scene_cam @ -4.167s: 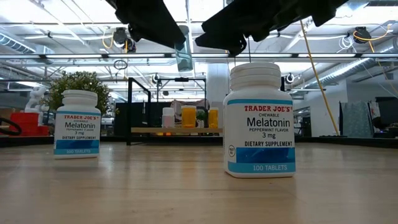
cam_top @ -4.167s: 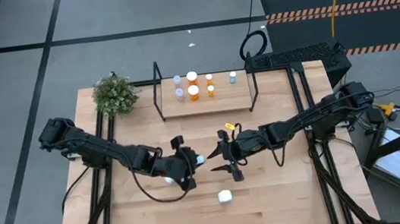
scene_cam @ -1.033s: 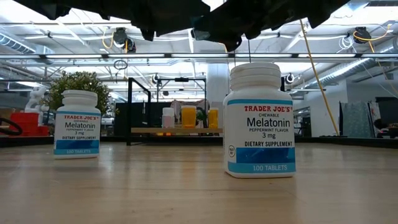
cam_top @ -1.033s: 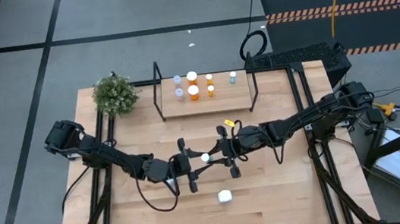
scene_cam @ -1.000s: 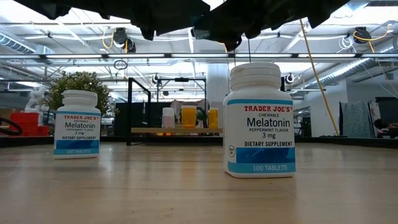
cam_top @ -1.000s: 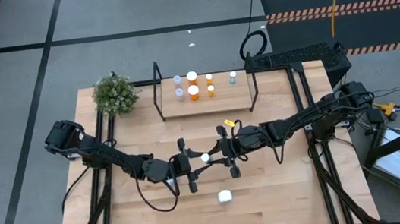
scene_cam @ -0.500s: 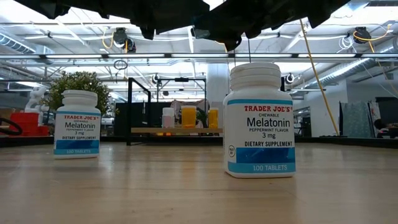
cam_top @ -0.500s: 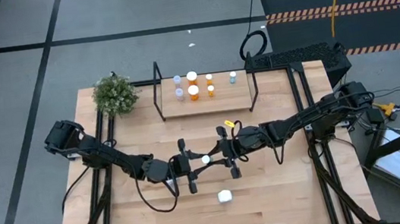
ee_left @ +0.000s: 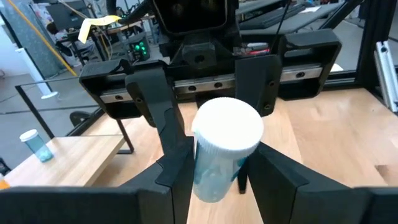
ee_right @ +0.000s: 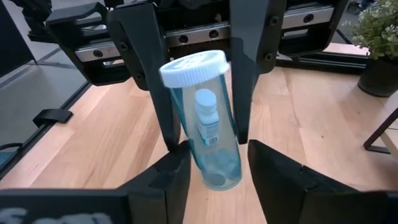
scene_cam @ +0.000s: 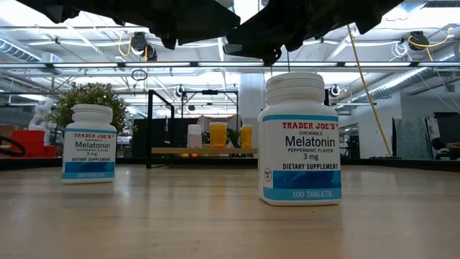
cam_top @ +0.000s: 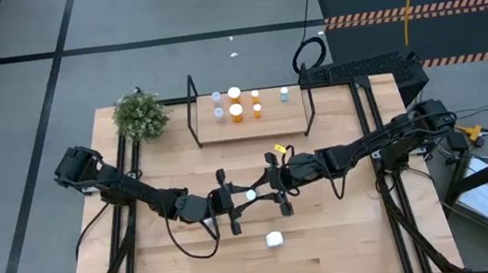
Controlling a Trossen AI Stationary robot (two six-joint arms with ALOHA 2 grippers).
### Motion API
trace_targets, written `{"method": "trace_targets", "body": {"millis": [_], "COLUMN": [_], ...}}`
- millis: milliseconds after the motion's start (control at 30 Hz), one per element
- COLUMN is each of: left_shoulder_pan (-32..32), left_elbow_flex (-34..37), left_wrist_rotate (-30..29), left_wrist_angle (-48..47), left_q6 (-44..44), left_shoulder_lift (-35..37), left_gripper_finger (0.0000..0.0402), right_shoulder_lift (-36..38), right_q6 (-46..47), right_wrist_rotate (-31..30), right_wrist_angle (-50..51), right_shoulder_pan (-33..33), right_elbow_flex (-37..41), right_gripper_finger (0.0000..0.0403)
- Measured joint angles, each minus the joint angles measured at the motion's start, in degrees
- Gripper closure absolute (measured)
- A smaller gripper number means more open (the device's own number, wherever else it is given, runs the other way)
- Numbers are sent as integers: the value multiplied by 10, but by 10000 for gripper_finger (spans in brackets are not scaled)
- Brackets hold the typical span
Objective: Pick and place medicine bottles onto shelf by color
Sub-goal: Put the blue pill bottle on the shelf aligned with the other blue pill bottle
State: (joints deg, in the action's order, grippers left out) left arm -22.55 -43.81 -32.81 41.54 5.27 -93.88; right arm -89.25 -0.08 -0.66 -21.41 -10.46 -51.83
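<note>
Meeting above the middle of the table [cam_top: 349,235]: both arms, reaching inward from opposite sides, forearms low and nearly level, wrists facing each other.

- Left gripper [cam_top: 244,197]: arm stretched from the left edge, bent at the elbow. Fingers [ee_left: 177,165] are pressed on the pale blue bottle [cam_top: 251,192] at its white-capped end.
- Right gripper [cam_top: 263,190]: arm extended from the right edge, nearly straight. Fingers [ee_right: 174,174] stand on either side of the bottle's base, slightly spread, with a thin gap at each side.
- Pale blue bottle [ee_right: 208,134]: off the table, lying between the two grippers, tilted, with the cap toward the left arm.
- Shelf [cam_top: 271,126]: at the far side of the table, between black end frames. It carries pale bottles [cam_top: 219,113] to the left, orange bottles [cam_top: 236,111] in the middle and one more pale bottle [cam_top: 284,94] to the right, all upright.
- White bottle [cam_top: 274,239]: upright on the table nearer the front edge, clear of both arms.
- Second white bottle [scene_cam: 88,144]: upright, partly hidden beneath the left gripper in the high view.
- Potted plant [cam_top: 141,115]: far left corner, beside the shelf.
</note>
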Motion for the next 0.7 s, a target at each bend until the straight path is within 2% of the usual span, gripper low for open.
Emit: {"method": "trace_targets", "body": {"millis": [533,700], "left_shoulder_pan": [1,0], "left_elbow_flex": [1,1], "left_wrist_rotate": [-12,-12], "left_wrist_angle": [-17,-33], "left_q6": [-2,-10], "left_shoulder_lift": [-1,-1], "left_gripper_finger": [262,261], "right_shoulder_lift": [0,0], "right_q6": [0,2], "right_wrist_rotate": [7,7], "right_wrist_angle": [28,68], "right_shoulder_pan": [4,6], "right_elbow_flex": [-1,-1], "right_gripper_finger": [235,235]}}
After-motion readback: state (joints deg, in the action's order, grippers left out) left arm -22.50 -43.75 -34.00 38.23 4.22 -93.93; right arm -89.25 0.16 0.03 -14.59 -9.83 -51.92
